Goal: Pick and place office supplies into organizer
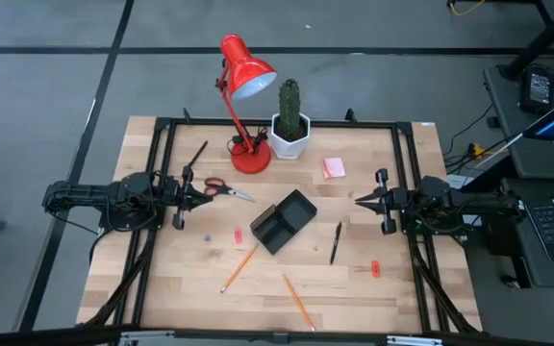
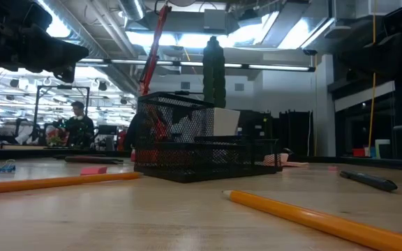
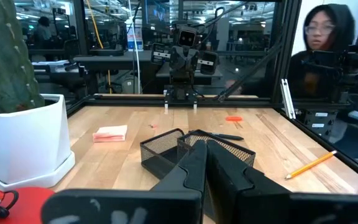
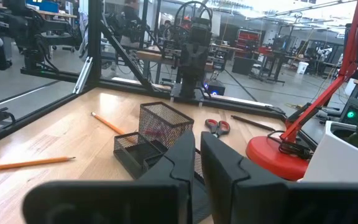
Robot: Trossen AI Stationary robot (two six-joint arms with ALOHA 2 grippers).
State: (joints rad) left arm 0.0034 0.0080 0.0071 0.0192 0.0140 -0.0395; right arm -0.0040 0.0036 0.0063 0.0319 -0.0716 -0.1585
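Flanking the organizer (image 1: 283,220) from opposite table edges, left end effector (image 1: 203,189) and right end effector (image 1: 358,201) sit closed, empty.

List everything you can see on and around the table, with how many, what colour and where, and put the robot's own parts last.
Organizer: one, black mesh, table centre.
Scissors: one pair, red handles, by the left gripper.
Sticky notes: one pad, pink, right of the plant pot.
Pencils: two, orange, near the front edge; second.
Pens: two, black, one right of the organizer, one at back left.
Small red pieces: two, left of the organizer and front right.
Lamp: one, red, back centre.
Cactus: one, green, in a white pot.
People: at least two, beyond the table.
Left gripper: shut, empty, left side.
Right gripper: shut, empty, right side.
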